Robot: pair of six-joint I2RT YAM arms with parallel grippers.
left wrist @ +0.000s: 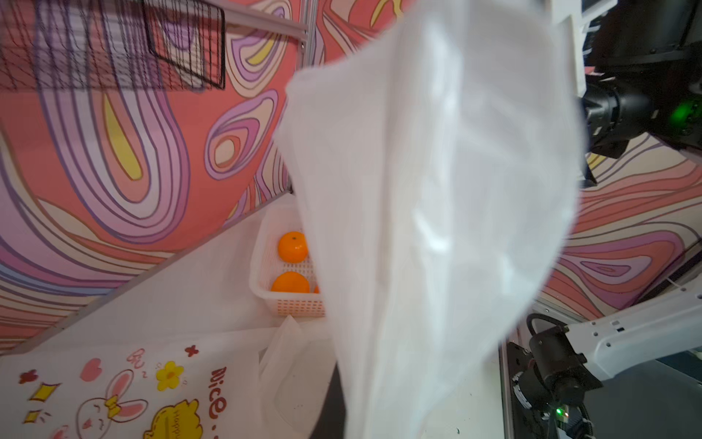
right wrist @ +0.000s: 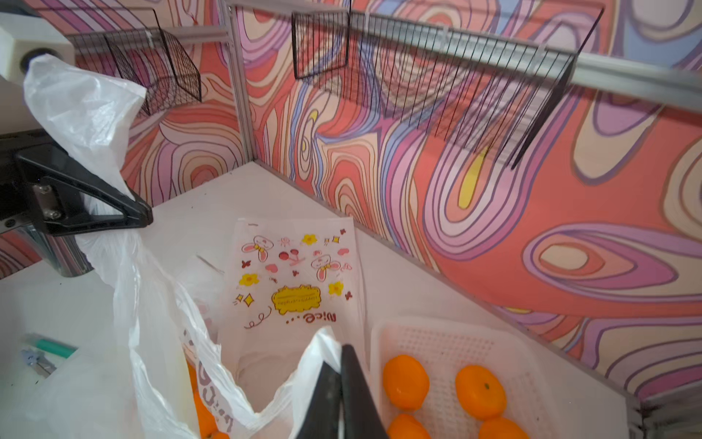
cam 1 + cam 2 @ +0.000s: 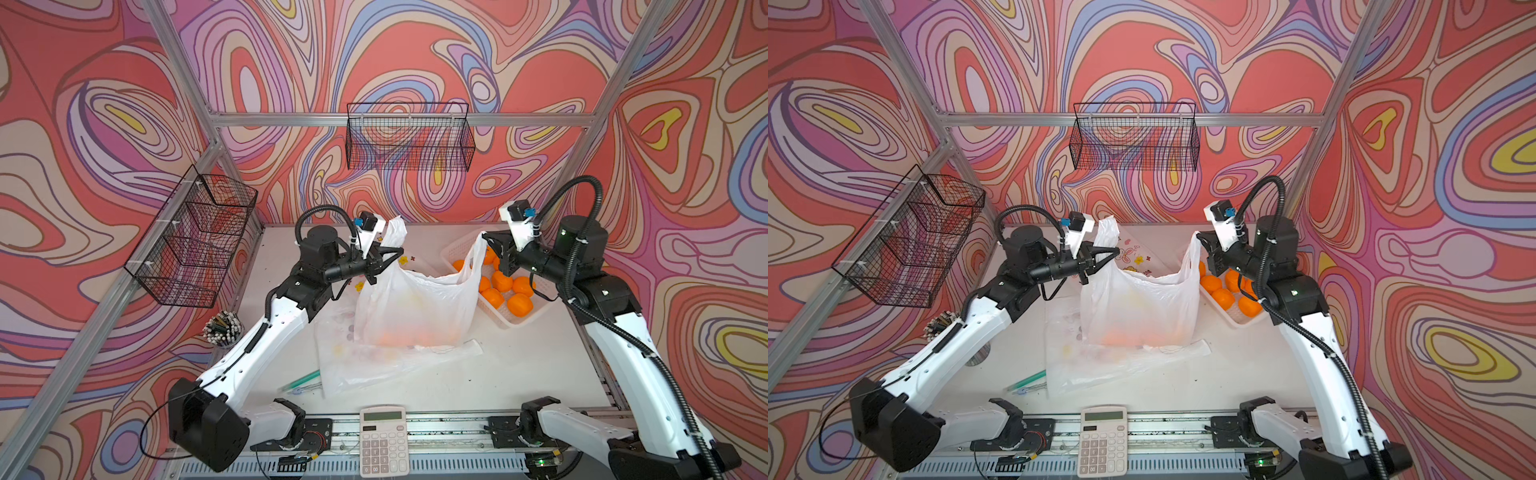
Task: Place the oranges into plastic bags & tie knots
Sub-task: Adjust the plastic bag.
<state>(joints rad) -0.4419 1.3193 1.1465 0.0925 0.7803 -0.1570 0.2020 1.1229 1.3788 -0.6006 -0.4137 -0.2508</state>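
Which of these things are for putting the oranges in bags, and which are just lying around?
For the job: held bag, pinched by the left gripper and right gripper; oranges; their white basket; spare bags.

Just lying about: calculator; green pen; pen cup; wire baskets.

Oranges (image 3: pixel 502 281) bright orange; bag (image 3: pixel 415 307) translucent white; basket (image 2: pixel 437 342) white, perforated; walls (image 3: pixel 124 124) pink-purple swirls.

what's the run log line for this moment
left gripper: shut on bag | right gripper: shut on bag | bag: held upright, oranges inside, no knot | basket: more oranges
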